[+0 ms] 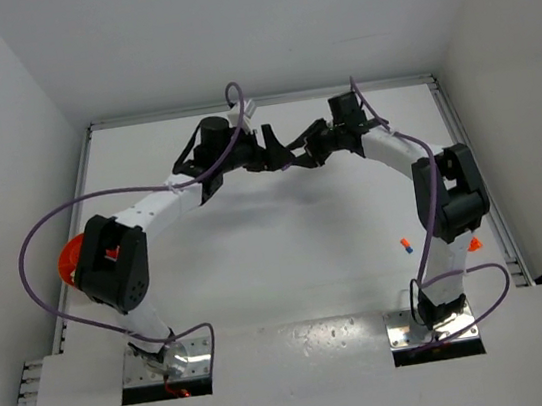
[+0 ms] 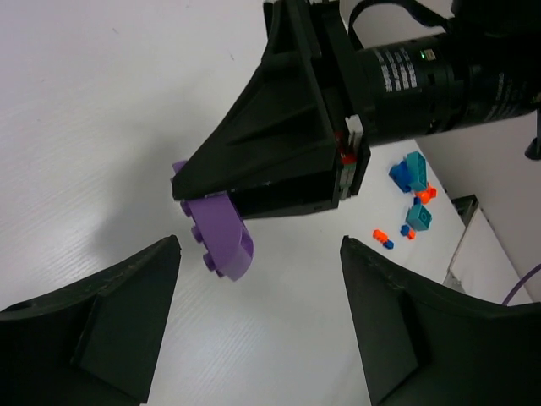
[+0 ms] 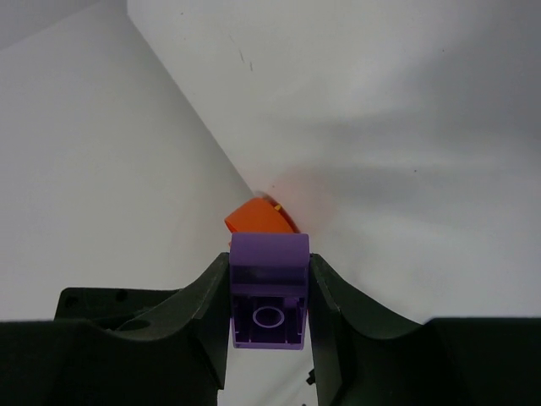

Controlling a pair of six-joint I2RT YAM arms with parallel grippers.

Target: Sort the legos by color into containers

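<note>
From where I stand, the worry is a fumbled hand-off. The right pincer (image 3: 269, 264) is clamped on a small purple plastic brick with a rounded top (image 2: 221, 235), and only part of that brick pokes out past its black fingers. If the left pincer (image 2: 260, 254) closes a little off line, I'd expect it to nip the other arm's fingers instead of the brick, or to knock the brick askew. If the right one lets go too soon, the brick would likely drop to the white counter (image 1: 289, 261), well apart from the round shallow orange plastic bowl (image 1: 70, 259) where it presumably belongs.

The left pincer stands wide open with nothing in it. The purple brick sits just ahead of the gap between its two fingers, touching neither. Both pincers meet above the counter, well to the right of the orange bowl and farther back. A scatter of tiny teal and orange plastic bricks (image 2: 416, 176) lies on the counter farther still from the bowl, on the right arm's side.
</note>
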